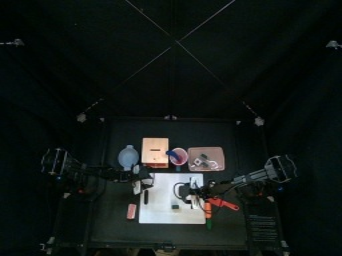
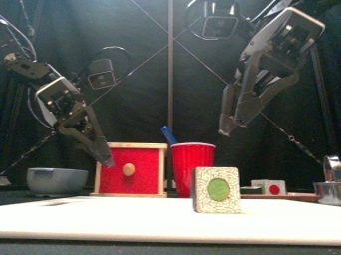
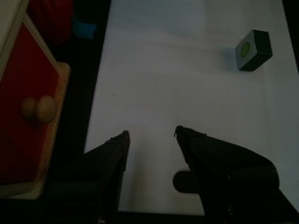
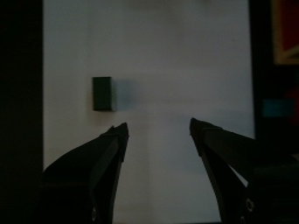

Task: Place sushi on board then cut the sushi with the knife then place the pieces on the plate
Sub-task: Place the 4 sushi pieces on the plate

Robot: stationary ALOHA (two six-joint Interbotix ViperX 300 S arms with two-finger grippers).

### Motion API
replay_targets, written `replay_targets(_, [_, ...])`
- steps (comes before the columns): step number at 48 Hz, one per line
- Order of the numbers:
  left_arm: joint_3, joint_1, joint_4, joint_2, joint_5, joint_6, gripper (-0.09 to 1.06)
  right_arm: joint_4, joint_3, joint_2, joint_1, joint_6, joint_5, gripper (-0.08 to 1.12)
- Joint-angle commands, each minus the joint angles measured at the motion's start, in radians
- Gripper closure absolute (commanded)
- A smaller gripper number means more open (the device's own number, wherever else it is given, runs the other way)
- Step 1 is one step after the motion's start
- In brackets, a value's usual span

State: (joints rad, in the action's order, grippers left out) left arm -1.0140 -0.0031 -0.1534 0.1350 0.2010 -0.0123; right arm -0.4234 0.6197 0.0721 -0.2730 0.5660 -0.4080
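Observation:
One sushi piece (image 2: 217, 189), a dark green block with a green round face, stands on the white cutting board (image 2: 134, 219) near its middle. The left wrist view shows that sushi piece (image 3: 250, 48) far ahead on the board (image 3: 176, 79). It appears as a small dark block (image 4: 103, 94) in the right wrist view. My left gripper (image 2: 102, 151) hangs open above the board's left side, in front of the wooden box. Higher up over the board's right side, my right gripper (image 2: 228, 122) is open too. Neither one touches the sushi. A blue knife (image 2: 168, 134) sticks out of the red cup (image 2: 194, 167).
The wooden box with its red drawer front (image 2: 132, 169) stands behind the board, the blue-grey bowl (image 2: 56, 179) to its left. The pink tray (image 1: 205, 157) lies at the back right. A red and white toy (image 2: 270, 186) sits behind the board on the right.

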Motion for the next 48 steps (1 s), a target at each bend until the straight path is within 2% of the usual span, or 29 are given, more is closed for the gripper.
replay_targets(1, [0.020,0.002,-0.005,0.008,0.003,0.000,0.13,0.014,-0.067,-0.032,-0.034,0.000,0.003,0.14])
replay_targets(30, [0.020,-0.003,-0.002,0.006,0.005,-0.005,0.13,0.034,-0.202,-0.262,-0.040,0.002,0.005,0.15])
replay_targets(37, [0.020,-0.003,0.003,0.008,0.005,-0.005,0.13,0.054,-0.219,-0.301,-0.040,0.000,0.003,0.23])
replay_targets(48, [0.017,0.000,0.028,0.008,0.003,-0.006,0.13,0.086,-0.222,-0.298,-0.038,0.005,-0.006,0.45])
